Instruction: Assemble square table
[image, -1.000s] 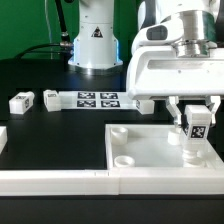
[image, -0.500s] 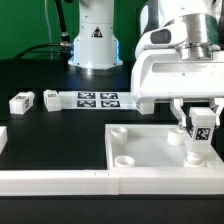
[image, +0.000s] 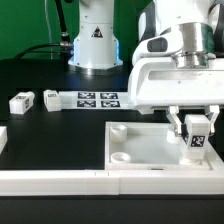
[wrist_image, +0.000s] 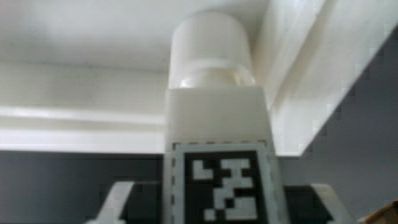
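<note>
The white square tabletop (image: 140, 150) lies at the front of the exterior view, rim up, with round sockets (image: 118, 131) at its corners. My gripper (image: 196, 128) is shut on a white tagged leg (image: 197, 140) and holds it upright over the tabletop's near corner on the exterior view's right. The leg's lower end sits at or in that corner; the contact is hidden. In the wrist view the leg (wrist_image: 221, 120) runs from between my fingers (wrist_image: 128, 198) to the round socket at the tabletop's corner (wrist_image: 107, 105). Two more legs (image: 22, 101) (image: 52, 98) lie on the exterior view's left.
The marker board (image: 95, 99) lies behind the tabletop. A long white rail (image: 60, 182) runs along the front edge. The robot's base (image: 95, 40) stands at the back. The table is black.
The gripper with the leg has moved slightly down and the arm body has shifted; the leg stays upright over the same corner.
</note>
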